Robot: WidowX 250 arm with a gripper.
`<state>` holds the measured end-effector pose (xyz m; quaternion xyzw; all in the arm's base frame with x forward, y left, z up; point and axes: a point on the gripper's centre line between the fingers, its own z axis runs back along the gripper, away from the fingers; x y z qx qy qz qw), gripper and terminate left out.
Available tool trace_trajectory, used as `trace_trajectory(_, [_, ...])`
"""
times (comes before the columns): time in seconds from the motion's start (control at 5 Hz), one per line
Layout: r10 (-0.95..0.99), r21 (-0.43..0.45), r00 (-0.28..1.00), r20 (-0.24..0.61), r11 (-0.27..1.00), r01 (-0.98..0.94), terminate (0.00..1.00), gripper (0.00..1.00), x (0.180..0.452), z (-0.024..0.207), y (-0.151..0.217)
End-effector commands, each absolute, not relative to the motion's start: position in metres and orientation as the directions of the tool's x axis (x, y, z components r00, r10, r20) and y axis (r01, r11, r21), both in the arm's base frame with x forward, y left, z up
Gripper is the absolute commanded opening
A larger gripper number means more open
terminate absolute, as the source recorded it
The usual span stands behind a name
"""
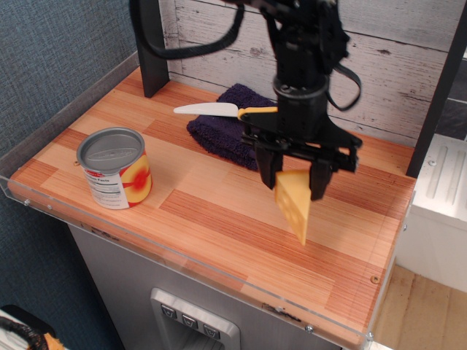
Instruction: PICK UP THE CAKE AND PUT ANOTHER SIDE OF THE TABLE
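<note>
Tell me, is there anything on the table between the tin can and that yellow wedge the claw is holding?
Nothing: only bare table lies between the can and the cake.

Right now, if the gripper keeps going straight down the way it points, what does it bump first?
Probably the table. The gripper points down, shut on the cake, whose lower tip hangs lowest, so that tip would likely touch bare wood first. Depth is hard to judge from one view.

Single fixed view, high off the front-right corner, looking down obliquely across the whole surface (219, 211) toward the plank wall (219, 36).
</note>
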<state>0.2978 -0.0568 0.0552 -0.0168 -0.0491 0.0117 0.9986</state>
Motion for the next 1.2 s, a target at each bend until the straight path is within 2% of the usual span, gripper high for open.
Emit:
trace_trajectory(0.0, [-0.005, -0.067, 0.995, 0.103, 0.998, 0.012, 0.00, 0.00, 0.276, 0.071, -0.064])
trace_trajectory(0.6, [-0.024, 0.023, 0.996, 0.090, 0.999, 0.022, 0.00, 0.00, 0.265, 0.053, -0.066])
trace_trajectory(1.0, [0.009, 0.002, 0.992, 0.122, 1.000, -0.009, 0.00, 0.00, 0.267, 0.042, -0.063])
